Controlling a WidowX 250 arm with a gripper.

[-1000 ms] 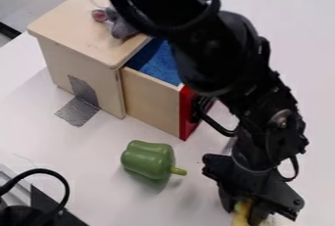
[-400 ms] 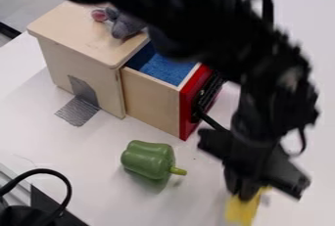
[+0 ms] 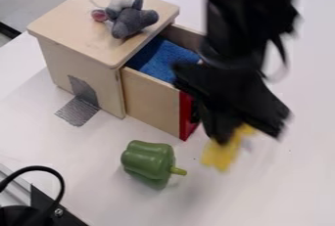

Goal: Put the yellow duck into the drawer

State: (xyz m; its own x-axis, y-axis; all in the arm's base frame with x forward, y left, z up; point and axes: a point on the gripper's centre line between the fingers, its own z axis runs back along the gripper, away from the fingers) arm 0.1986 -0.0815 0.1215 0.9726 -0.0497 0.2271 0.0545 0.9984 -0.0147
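Observation:
My gripper (image 3: 229, 134) hangs just right of the drawer's red front, shut on a yellow object, blurred, that looks like the duck (image 3: 219, 155). The duck dangles below the fingers, over the table in front of the drawer. The drawer (image 3: 150, 97) stands pulled out of the wooden box, its inside lined in blue. My gripper and wrist cover part of the red front and the drawer's right corner.
The wooden box (image 3: 78, 22) carries a grey plush mouse (image 3: 134, 20) on top. A green toy pepper (image 3: 148, 160) lies on the white table (image 3: 288, 186) in front of the drawer. Black gear with a cable (image 3: 59, 183) occupies the lower left corner.
The gripper has risen from the lower right edge toward the drawer, up and left, carrying the yellow duck. The arm has uncovered the plush mouse. Box, drawer and pepper have stayed put.

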